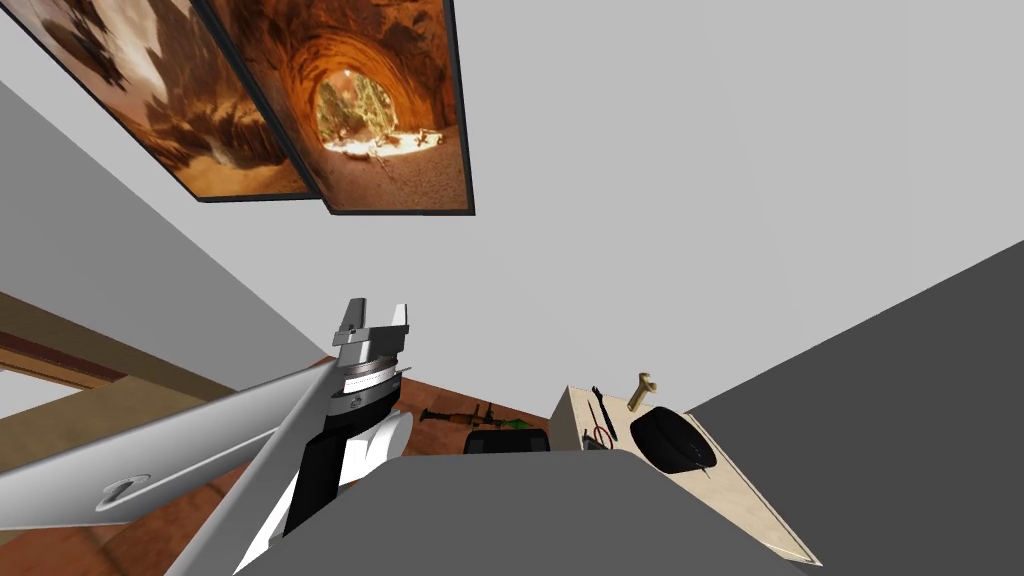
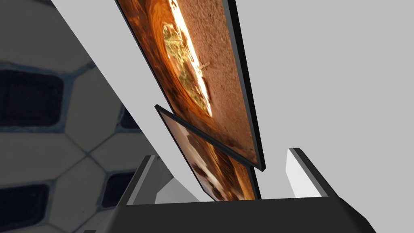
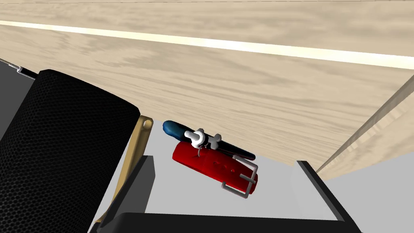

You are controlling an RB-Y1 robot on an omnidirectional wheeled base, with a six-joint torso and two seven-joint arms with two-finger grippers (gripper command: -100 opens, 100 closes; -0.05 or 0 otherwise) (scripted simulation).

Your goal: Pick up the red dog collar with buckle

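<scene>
The red strap collar with a grey metal buckle lies on the pale wooden bench near the black mesh cylinder, against a blue-handled tool. The right gripper, wide open and empty, straddles it and should descend squarely, sparing the tool. The left gripper hangs open and empty.

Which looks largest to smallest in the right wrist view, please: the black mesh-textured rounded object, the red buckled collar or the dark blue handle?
1. Black mesh-textured rounded object, though nearest the camera.
2. Red buckled collar.
3. Dark blue handle, partly hidden behind the collar.
</scene>
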